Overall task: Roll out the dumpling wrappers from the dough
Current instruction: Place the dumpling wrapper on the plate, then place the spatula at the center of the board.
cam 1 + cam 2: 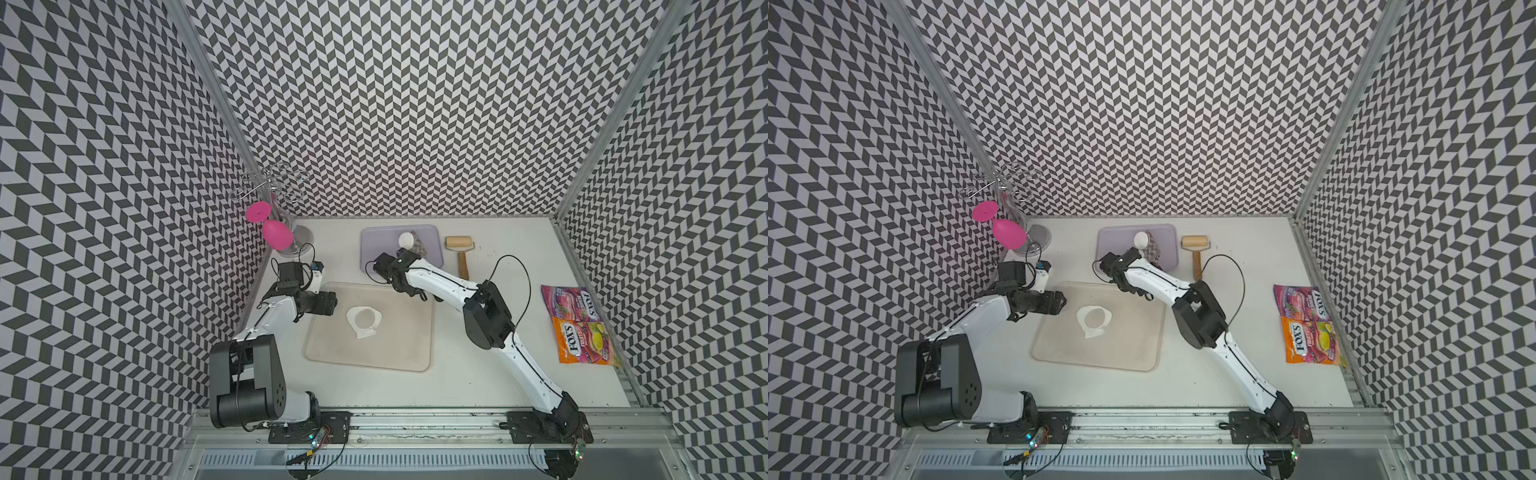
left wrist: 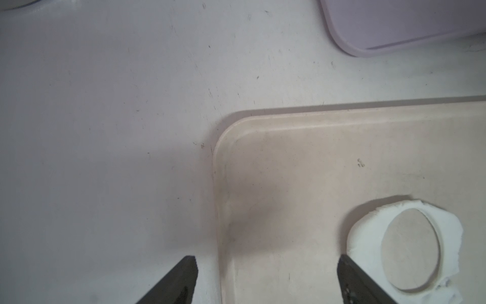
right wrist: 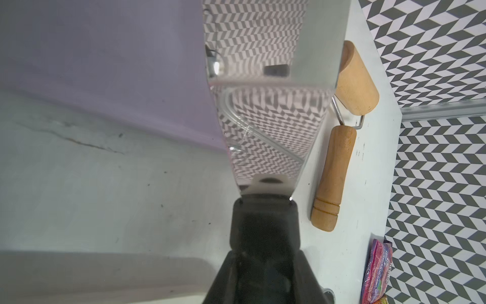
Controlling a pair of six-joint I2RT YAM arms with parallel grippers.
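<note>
The dough [image 1: 350,319], a thin, ragged white sheet with a round hole cut through it, lies flat on the beige tray [image 1: 374,353], left of the tray's middle. The left end effector [image 2: 271,279] hangs released over the tray's left rim. Its jaws are spread wide, one fingertip [image 2: 188,276] above the bare worktop [image 1: 478,374] and the other above the tray, just beside the dough.

Behind the beige tray sits a lavender tray [image 1: 374,245]. The right end effector [image 3: 264,263] reaches over it, clenched on the black handle of a metal spatula [image 3: 268,118] whose mirror-bright blade reflects the patterned walls. One round white dumpling wrapper [image 1: 406,240] shows in both top views at the blade's far end. Whether it rests on the blade or on the lavender tray is hard to say.

A wooden dough roller [image 1: 459,243] lies on the worktop behind the beige tray's right corner. Two candy bags [image 1: 582,328] lie well to the tray's right.
</note>
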